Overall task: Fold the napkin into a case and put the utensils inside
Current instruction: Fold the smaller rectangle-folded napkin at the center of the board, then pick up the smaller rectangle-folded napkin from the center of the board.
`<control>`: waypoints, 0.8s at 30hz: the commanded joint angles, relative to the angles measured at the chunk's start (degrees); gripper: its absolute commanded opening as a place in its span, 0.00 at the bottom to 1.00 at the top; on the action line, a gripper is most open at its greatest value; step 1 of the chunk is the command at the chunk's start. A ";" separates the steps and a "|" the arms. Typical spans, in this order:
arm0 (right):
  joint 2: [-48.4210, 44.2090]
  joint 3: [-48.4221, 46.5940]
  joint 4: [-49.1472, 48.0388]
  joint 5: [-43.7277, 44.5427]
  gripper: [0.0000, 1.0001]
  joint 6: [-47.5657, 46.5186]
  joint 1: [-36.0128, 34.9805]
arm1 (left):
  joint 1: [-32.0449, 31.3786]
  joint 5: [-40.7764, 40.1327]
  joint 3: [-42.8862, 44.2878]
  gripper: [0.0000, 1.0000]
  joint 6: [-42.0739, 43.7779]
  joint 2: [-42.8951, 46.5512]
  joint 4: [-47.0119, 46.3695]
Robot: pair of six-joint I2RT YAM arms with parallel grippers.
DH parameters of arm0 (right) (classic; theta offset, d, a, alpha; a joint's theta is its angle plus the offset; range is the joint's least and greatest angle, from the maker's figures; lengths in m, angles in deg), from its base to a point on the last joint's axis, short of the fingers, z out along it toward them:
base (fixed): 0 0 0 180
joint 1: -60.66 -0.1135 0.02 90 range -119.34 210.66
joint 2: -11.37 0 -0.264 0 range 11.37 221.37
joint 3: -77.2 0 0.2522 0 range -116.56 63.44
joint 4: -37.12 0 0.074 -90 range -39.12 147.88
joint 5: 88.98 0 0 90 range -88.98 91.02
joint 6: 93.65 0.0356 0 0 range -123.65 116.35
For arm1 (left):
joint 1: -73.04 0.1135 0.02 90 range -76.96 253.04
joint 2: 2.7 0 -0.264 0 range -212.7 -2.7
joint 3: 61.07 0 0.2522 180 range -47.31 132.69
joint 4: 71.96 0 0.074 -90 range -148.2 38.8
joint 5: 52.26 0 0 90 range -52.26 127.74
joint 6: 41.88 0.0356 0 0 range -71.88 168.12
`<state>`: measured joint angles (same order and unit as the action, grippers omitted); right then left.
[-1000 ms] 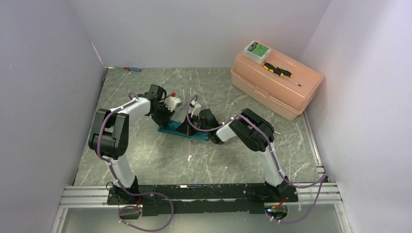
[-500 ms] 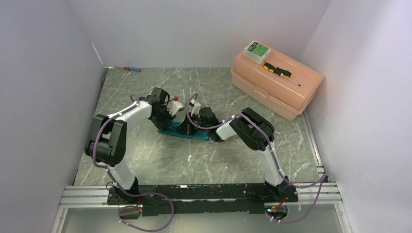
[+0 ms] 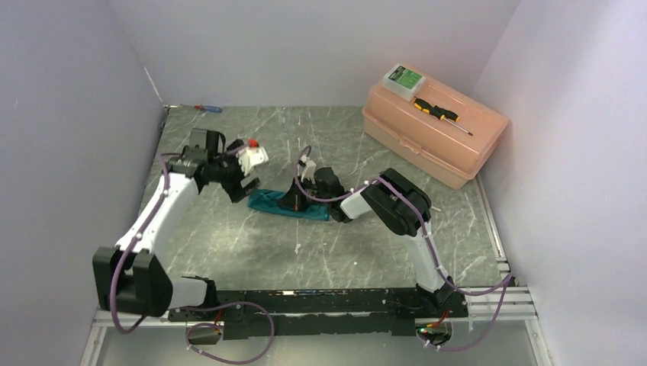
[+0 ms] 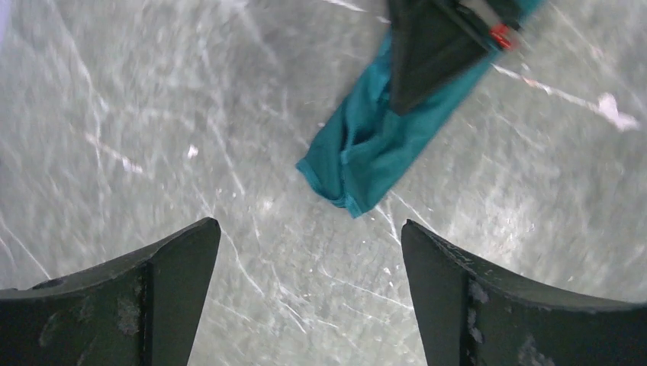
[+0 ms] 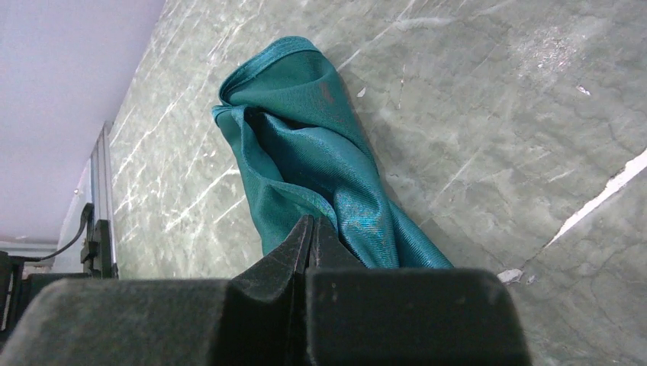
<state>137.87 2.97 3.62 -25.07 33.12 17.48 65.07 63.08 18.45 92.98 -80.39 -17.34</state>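
Light was soft and even, from above; the top view was sharp, with faint shadow beside the napkin (image 3: 265,200); the left wrist view was motion-blurred, the table (image 4: 152,114) smeared around the napkin; the right wrist view showed sheen on it, shadow right of it, the right gripper (image 5: 307,244) below it out of focus.

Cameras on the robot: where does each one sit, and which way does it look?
Top external: high behind the arm bases, looking down on the grey marbled table; both arms show whole.
Left wrist: on the left arm, looking down past the open left gripper at the crumpled teal cloth napkin.
Right wrist: low on the right arm, looking along the shut right gripper, tips at the napkin.
Shared: all three see the napkin; the left wrist also catches the right gripper on it.
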 commanded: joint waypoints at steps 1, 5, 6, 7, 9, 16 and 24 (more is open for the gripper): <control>2.79 0.60 6.72 1.12 0.00 -0.25 1.28 | -0.65 9.45 -11.77 0.94 27.96 4.70 -4.09; 3.00 0.90 6.31 0.24 0.00 0.59 1.50 | -0.78 7.09 -15.92 0.94 35.78 1.08 -11.09; 3.08 0.91 6.28 0.00 0.00 0.72 1.52 | -1.08 6.61 -16.36 0.94 36.89 0.17 -12.62; 3.24 0.82 6.32 -0.06 0.00 0.84 1.63 | -1.41 6.11 -17.26 0.94 37.54 -0.40 -15.22; 3.23 0.57 6.24 -0.46 0.00 1.18 1.76 | -2.50 4.26 -20.05 0.94 40.01 -1.04 -20.14; 3.59 -0.36 6.22 -1.37 0.00 1.71 1.94 | -6.52 -4.31 -29.36 0.94 45.01 -2.02 -34.26; 4.85 -1.67 6.40 -2.88 0.00 2.84 1.93 | -7.11 -8.59 -32.61 0.88 49.86 -4.44 -37.11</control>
<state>139.53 1.33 3.68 -29.33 36.75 19.12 58.43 58.34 -12.92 139.43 -82.49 -51.39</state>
